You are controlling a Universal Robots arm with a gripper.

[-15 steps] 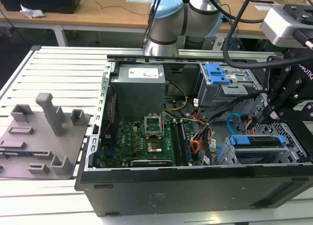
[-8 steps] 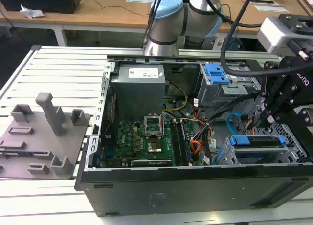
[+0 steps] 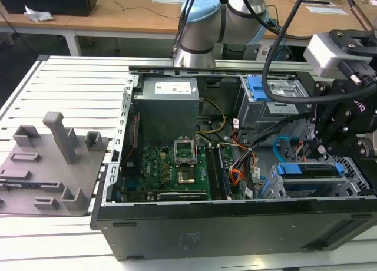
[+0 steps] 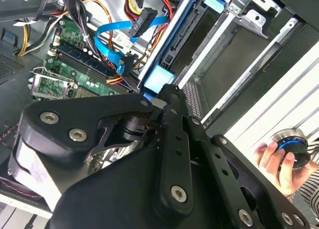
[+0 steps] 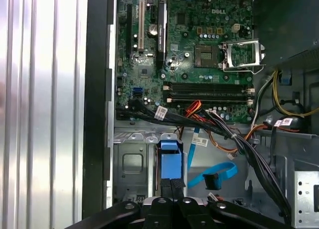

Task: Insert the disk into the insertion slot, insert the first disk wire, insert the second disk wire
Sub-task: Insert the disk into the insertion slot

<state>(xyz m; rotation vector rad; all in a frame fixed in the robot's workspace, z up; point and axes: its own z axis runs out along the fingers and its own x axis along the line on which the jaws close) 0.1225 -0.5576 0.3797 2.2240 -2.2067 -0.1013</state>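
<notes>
The disk (image 3: pixel 309 169), framed in its blue carrier, sits at the insertion slot (image 3: pixel 353 179) in the near corner of the open computer case (image 3: pixel 235 227), towards the exterior view's right. I cannot tell how deep it is in the cage. In the first wrist view the disk (image 5: pixel 169 162) is seen end-on with the slot's sheet metal (image 5: pixel 130 164) beside it. The gripper (image 5: pixel 172 186) has its fingers pressed together, their tips against the carrier's end. I cannot tell whether a thin lip is caught between them. I judge the first step, seating the disk, to be in hand. Finishing it would call for a straight push along the cage rails without tilting the carrier. Neither wire looks plugged into the disk. The second disk wire (image 5: pixel 219 173) loops loose just beside the slot, and the first disk wire (image 5: pixel 195 109) lies farther in, by the motherboard (image 5: pixel 199 50). The exterior view gives the wider setting: the gripper (image 3: pixel 321 148) hanging over the cage, the second disk wire (image 3: pixel 278 146) curling to its left, the orange first disk wire (image 3: pixel 237 177), the slatted bench (image 3: pixel 70 82), and a grey fixture plate (image 3: pixel 50 165) well apart on the left. The second wrist view looks along one finger (image 4: pixel 172 119) to the carrier's end (image 4: pixel 158 80). It also takes in a hand (image 4: pixel 271 162) beyond the case holding a round knob with a blue ring (image 4: pixel 293 148).
</notes>
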